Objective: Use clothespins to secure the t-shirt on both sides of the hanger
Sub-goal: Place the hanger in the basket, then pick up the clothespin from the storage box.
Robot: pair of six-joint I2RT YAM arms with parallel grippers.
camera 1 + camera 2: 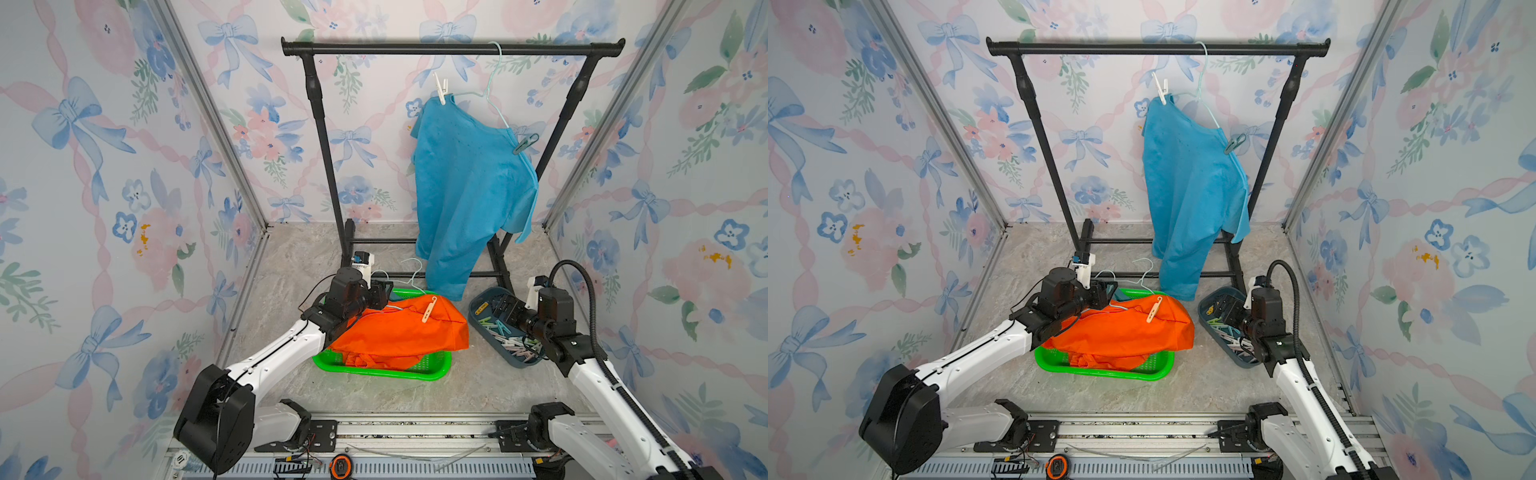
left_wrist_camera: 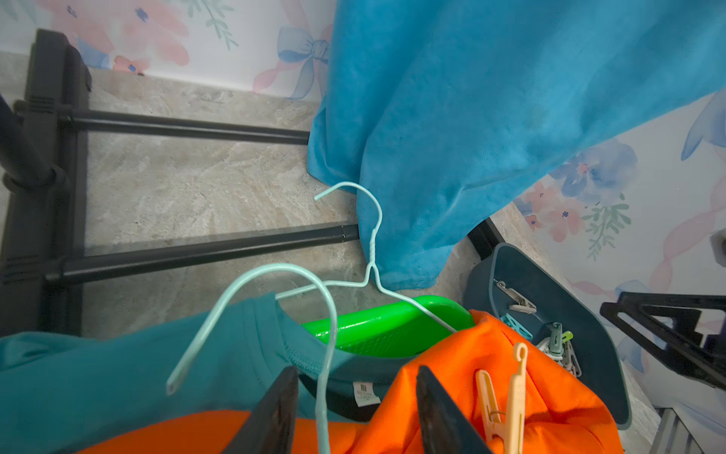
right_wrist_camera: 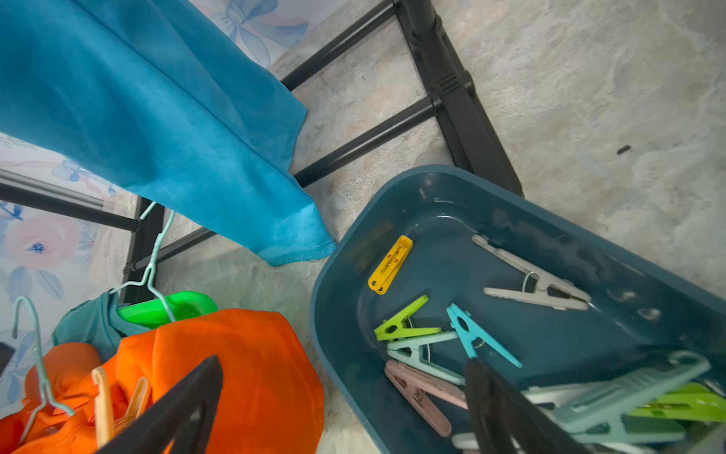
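Note:
A blue t-shirt (image 1: 469,178) hangs on a pale wire hanger (image 1: 494,95), with a white clothespin (image 1: 440,89) on one shoulder and a teal clothespin (image 1: 525,143) on the other. An orange t-shirt (image 1: 399,332) lies over a green basket (image 1: 374,370), a cream clothespin (image 2: 514,393) clipped to it. My left gripper (image 2: 355,371) is open just above it, and a loose hanger's wire (image 2: 328,353) runs between the jaws, apparently untouched. My right gripper (image 3: 343,363) is open wide over a dark blue tray (image 3: 338,275) holding several clothespins (image 3: 416,338).
The black rack (image 1: 453,49) stands at the back, its foot bars (image 2: 196,251) on the floor just behind the basket and tray. A teal shirt (image 2: 98,373) lies under the orange one. A second hanger (image 2: 371,251) pokes out of the basket.

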